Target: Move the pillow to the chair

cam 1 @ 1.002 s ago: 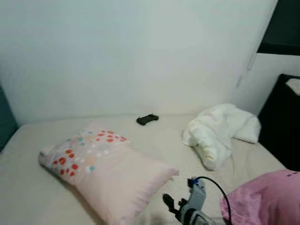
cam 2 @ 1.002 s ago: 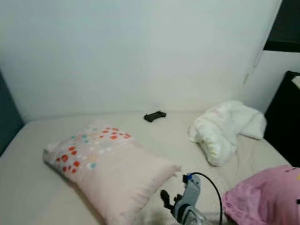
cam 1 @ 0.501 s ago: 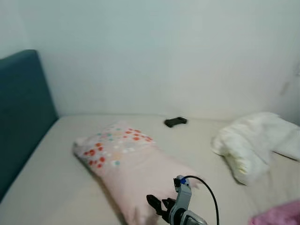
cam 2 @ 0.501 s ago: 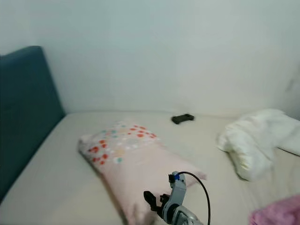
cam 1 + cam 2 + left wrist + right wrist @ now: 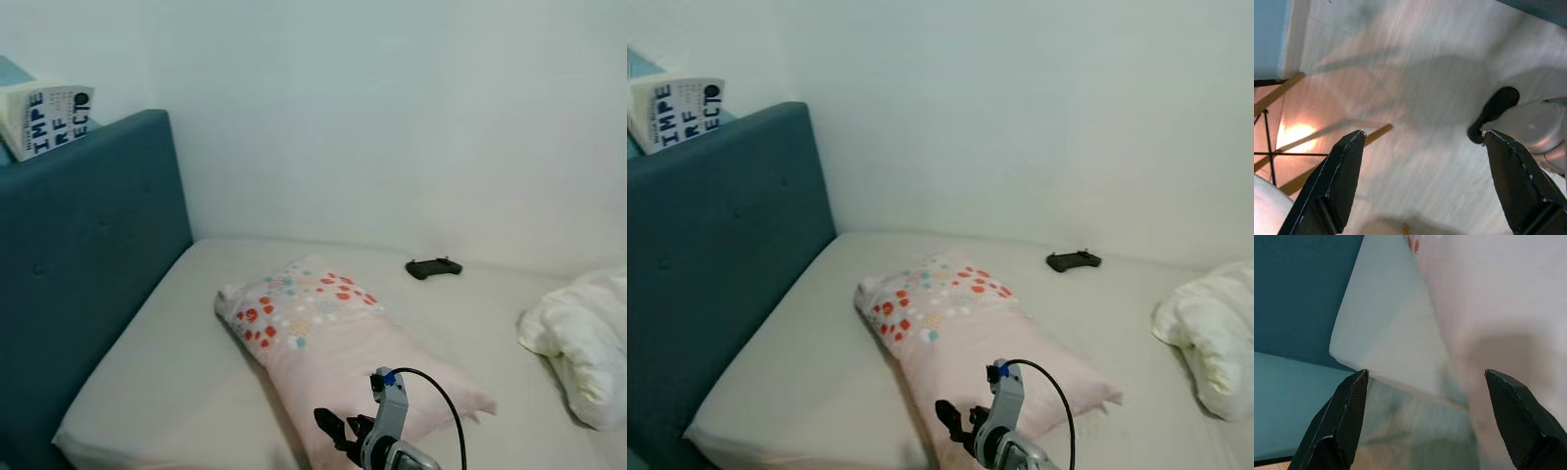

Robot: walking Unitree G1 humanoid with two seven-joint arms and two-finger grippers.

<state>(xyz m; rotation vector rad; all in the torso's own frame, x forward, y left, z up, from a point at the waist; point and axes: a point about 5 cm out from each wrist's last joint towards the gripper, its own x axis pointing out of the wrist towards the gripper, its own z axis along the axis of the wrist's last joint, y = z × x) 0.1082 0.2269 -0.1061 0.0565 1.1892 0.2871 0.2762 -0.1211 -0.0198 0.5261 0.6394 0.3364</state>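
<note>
Nearest, the right end effector [image 5: 338, 431] hovers at the front edge of the bed [image 5: 167, 382], its black fingers [image 5: 1344, 421] spread wide with nothing between them, just in front of the pale pink pillow [image 5: 343, 348] with coloured dots. That pillow lies slantwise on the bare mattress, near the teal headboard [image 5: 78, 274] that carries a book [image 5: 44, 117] on top. Farther back, a small black controller [image 5: 433, 266] sits by the wall and a crumpled white blanket [image 5: 583, 348] lies to the right; the left end effector [image 5: 1425, 181] gapes wide over pale floor.
</note>
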